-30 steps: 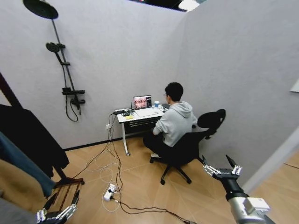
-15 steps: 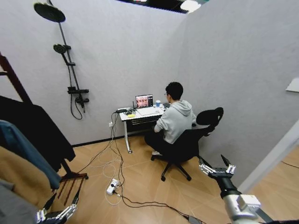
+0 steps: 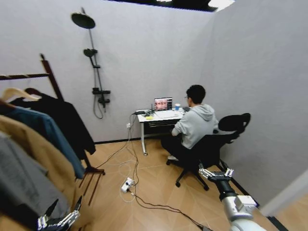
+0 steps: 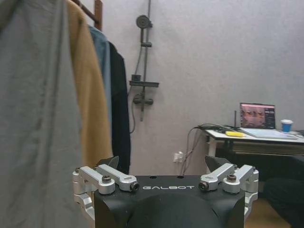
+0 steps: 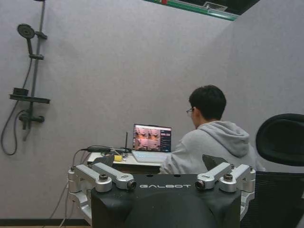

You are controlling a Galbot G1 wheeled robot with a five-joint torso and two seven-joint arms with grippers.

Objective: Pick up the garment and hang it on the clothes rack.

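The clothes rack (image 3: 51, 80) stands at the left, a dark reddish-brown post and rail. On it hang a plain black garment (image 3: 70, 126), a blue shirt (image 3: 48, 132), a tan piece (image 3: 33, 154) and a grey one (image 3: 19, 187). The garment with chest lettering is out of view. My left gripper (image 3: 60, 219) sits low beside the hanging clothes, open and empty; its wrist view shows the same gripper (image 4: 161, 166) facing the back wall. Low at the right my right gripper (image 3: 215, 172) is open and empty too, as its own view of the gripper (image 5: 159, 161) confirms.
A person (image 3: 195, 127) sits on a black office chair (image 3: 231, 127) at a white desk (image 3: 161, 115) with a laptop. Cables and a power strip (image 3: 127, 184) lie on the wooden floor. A black shower pole (image 3: 95, 72) is fixed to the back wall.
The camera has swung left, so the whole scene has shifted right and the rack with more hanging clothes has come into view. Both grippers stay open and low.
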